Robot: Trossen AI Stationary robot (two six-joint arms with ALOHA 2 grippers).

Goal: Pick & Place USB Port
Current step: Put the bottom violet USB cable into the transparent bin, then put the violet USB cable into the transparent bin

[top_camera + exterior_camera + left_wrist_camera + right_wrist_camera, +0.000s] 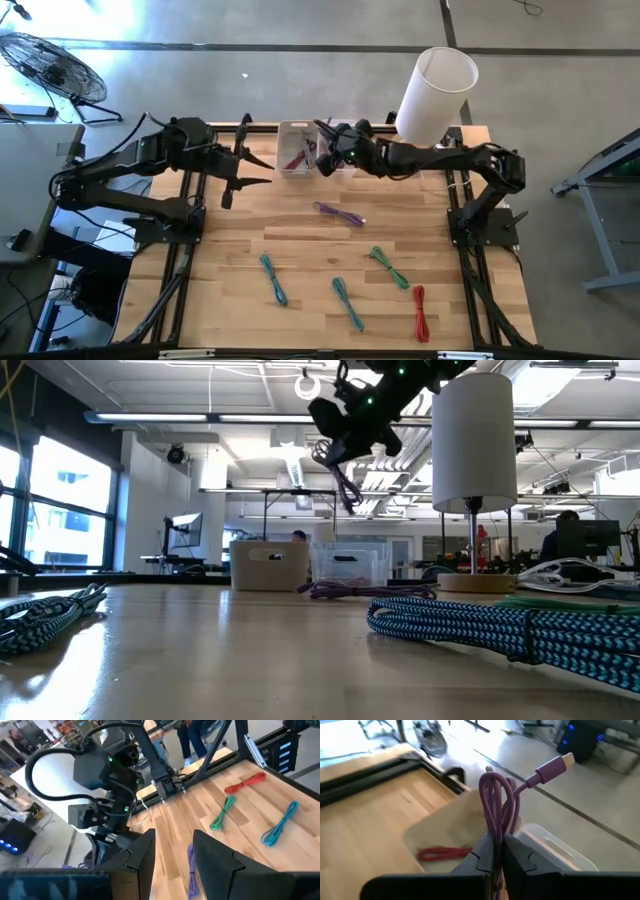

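Holding red cable (442,853): beige bin (560,851).

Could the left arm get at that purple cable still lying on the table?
Probably yes: the left pincer is open and holds nothing, and the purple cable lies on bare wood with nothing between them, though it would have to stretch toward the middle.

We see bare wood across the table (230,300) between the coiled cables; the teal cable (273,278), green cable (390,267) and red cable (420,312) lie well apart. At the far edge, the clear bin (292,150) and the white cylinder (436,92) crowd the passage.
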